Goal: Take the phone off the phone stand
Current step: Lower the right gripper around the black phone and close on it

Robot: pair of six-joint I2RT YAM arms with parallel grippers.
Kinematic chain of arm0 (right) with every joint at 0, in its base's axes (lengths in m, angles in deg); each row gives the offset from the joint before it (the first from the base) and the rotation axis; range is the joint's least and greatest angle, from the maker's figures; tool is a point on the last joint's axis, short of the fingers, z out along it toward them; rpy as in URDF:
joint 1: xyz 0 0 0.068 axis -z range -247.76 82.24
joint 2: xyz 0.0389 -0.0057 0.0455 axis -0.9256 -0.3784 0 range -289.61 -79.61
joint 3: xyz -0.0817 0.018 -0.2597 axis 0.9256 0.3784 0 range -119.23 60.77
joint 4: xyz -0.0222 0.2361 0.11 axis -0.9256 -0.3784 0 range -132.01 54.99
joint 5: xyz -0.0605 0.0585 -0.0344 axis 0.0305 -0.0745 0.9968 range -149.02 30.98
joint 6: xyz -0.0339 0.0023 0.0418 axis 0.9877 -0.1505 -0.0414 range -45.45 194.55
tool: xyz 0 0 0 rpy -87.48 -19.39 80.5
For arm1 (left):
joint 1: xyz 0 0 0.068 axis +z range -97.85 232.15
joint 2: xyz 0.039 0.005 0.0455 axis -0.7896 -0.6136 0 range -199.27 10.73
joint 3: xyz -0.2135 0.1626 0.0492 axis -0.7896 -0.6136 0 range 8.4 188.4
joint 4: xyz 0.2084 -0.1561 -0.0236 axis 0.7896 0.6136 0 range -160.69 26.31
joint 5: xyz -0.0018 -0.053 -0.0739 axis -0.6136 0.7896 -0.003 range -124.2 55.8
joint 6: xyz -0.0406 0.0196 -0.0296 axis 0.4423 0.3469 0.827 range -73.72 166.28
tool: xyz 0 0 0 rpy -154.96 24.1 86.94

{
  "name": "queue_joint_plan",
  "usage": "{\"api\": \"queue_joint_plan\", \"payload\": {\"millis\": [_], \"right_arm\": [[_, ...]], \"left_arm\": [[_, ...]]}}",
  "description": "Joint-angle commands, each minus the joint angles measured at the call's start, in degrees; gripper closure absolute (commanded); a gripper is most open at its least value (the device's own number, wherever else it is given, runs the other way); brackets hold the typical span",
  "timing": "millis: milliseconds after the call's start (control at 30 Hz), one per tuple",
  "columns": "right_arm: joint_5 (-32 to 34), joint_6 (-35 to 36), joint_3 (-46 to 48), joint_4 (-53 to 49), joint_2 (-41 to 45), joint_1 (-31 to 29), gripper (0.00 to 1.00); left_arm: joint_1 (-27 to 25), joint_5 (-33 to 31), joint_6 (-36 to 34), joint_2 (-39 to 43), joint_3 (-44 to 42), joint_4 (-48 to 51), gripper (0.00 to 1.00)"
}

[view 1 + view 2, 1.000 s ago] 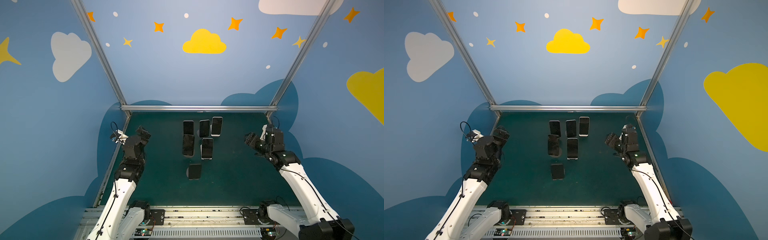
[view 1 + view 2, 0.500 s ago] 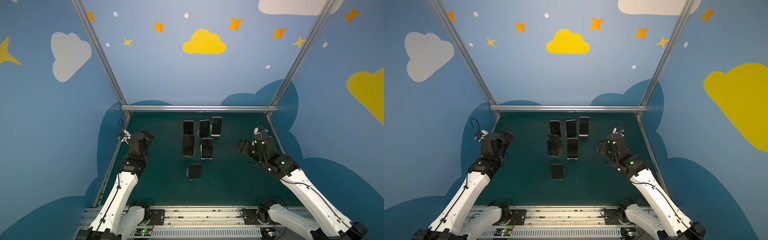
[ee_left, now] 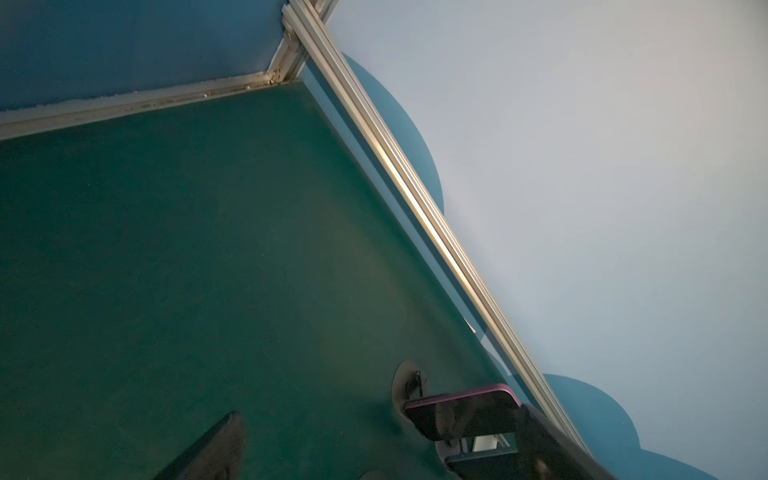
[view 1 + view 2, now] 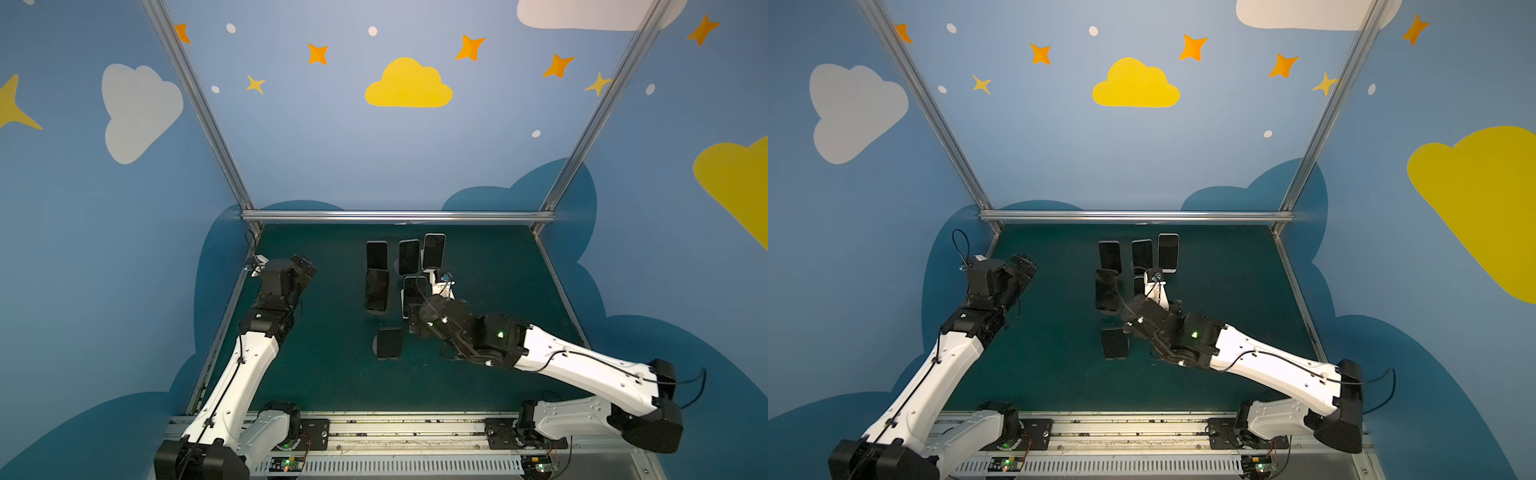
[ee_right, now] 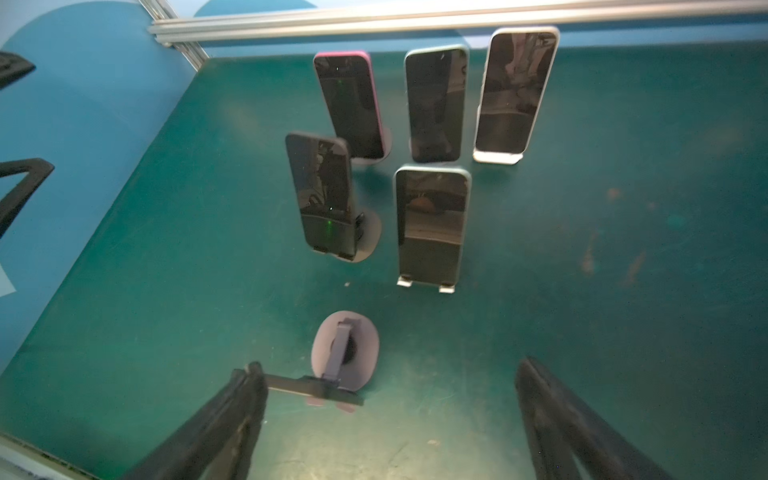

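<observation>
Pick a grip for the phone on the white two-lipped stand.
Pinch the phone by its long side edges, upper half, from above. Both sides are bare; two white lips catch its bottom edge and it leans back, so it likely lifts upward.

No legible text, brand, number or sign on any phone (image 5: 431, 224) or phone stand (image 5: 368, 349).

Right arm (image 4: 552, 357) hides lower part of front-right phone (image 4: 414, 289) in both top views; in right wrist view, slab (image 5: 309, 388) on nearest stand (image 5: 345, 353) edge-on and blurred, phone or cradle unclear; in left wrist view, pink phone (image 3: 461, 411) partly hidden by left gripper (image 3: 379, 411) finger (image 3: 552, 449)
</observation>
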Motion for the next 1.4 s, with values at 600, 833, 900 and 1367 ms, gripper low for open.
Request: {"api": "queue_joint_plan", "payload": {"millis": [600, 833, 900, 1367], "right_arm": [[-0.4, -10.1, -6.1, 1.8, -15.2, -7.7, 0.04], [-1.3, -9.3, -6.4, 3.2, -17.7, -7.6, 0.03], [-1.4, -9.3, -6.3, 3.7, -18.1, -7.6, 0.03], [0.9, -11.6, -8.1, 2.9, -22.9, -6.2, 0.03]], "left_arm": [[-0.7, 1.7, 0.4, -0.1, 1.8, 1.9, 0.0], [-0.7, 2.9, 0.5, -0.7, 2.0, 1.9, 0.0], [-0.8, 2.9, 0.5, -0.6, 1.9, 1.8, 0.0], [-0.9, 3.2, 0.6, -1.2, 1.7, 1.6, 0.0]]}}
